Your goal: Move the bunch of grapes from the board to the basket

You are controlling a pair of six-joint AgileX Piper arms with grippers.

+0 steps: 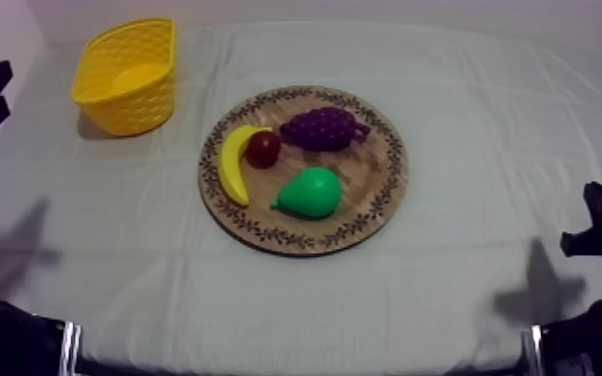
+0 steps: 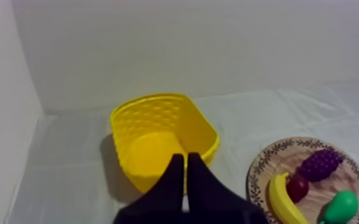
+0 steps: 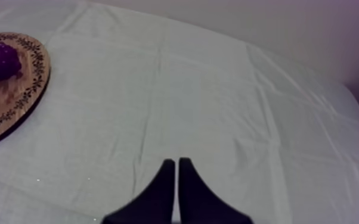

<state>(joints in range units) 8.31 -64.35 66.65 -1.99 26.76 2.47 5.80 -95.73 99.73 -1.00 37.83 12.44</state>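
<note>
Jaws on both arms were clenched together on nothing, each pair lying as a narrow black wedge. In the left wrist view, the left gripper hung in the air well short of the basket, off the board's left side. In the right wrist view, the right gripper hung over bare cloth, well apart from the board's right edge.

From the top view, the grapes lay on the far part of the board, untouched by either gripper, with the stem end pointing toward the board's right rim. A small red fruit sat just beside the grapes, toward the board's left (whether the two touched could not be told). It rested against the inner curve of the banana, which followed the board's left rim. A pear lay on the near half of the board, apart from the grapes.

The basket stood upright on the cloth, beyond the board's far-left edge and well apart from it, with nothing seen inside.
</note>
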